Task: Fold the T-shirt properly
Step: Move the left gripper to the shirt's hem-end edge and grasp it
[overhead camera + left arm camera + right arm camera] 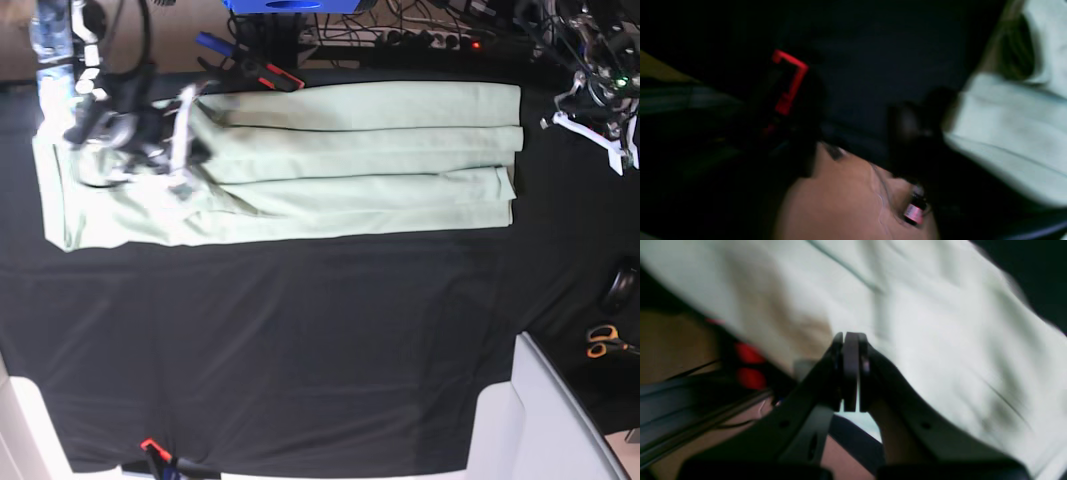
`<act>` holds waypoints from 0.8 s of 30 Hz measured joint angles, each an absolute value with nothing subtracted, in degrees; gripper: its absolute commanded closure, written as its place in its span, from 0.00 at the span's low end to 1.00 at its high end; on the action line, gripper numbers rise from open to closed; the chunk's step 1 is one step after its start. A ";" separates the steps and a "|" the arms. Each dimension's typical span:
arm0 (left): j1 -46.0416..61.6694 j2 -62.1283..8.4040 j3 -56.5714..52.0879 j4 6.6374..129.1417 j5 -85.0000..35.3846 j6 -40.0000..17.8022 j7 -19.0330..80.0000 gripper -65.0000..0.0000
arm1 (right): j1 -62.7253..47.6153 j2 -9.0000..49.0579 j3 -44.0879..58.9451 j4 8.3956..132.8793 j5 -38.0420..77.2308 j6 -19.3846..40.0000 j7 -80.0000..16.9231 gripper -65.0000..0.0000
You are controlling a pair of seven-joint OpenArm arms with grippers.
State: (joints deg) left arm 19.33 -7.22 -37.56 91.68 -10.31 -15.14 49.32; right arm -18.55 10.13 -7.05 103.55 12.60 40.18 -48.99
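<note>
Base view shows the large pale mint-green cotton T-shirt (pixel 330 165) lying as a long band on the tabletop (pixel 300 350) with its black cloth cover. Going from left to right, the right end effector (pixel 175 150) comes first: it sits over the left end of the band, and the cloth lies directly under and around it. In the right wrist view its two pads (pixel 850 370) are pressed together, with the pale cloth just behind the tips. I cannot tell if a layer is pinched between them. If it closed on nothing, the next lift will bring no cloth. If it took only the top layer, the folded band under it may open and the long folds may slide apart.

Further right, the band runs flat, with its straight end well apart from this end effector.

The left end effector (pixel 600 95) is at the far right, off the cloth and above the tabletop edge, and the T-shirt is beside it. Its jaws are about half open and closing. A one-sided pull may drag the band crooked.
</note>
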 measured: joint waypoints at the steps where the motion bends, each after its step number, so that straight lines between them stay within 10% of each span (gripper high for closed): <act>1: 19.75 -6.68 -38.83 91.37 -8.25 -15.03 47.00 0.71 | -17.47 10.07 -9.76 103.48 12.67 40.14 -49.15 1.00; 24: 2.33 -1.48 -27.20 86.61 -16.93 -10.70 54.78 0.83 | -14.00 8.49 -16.32 98.39 12.84 31.42 -53.06 1.00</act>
State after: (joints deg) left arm 2.33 -1.48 -27.20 86.61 -16.93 -10.70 54.78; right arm -14.00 8.49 -16.32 98.39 12.84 31.42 -53.06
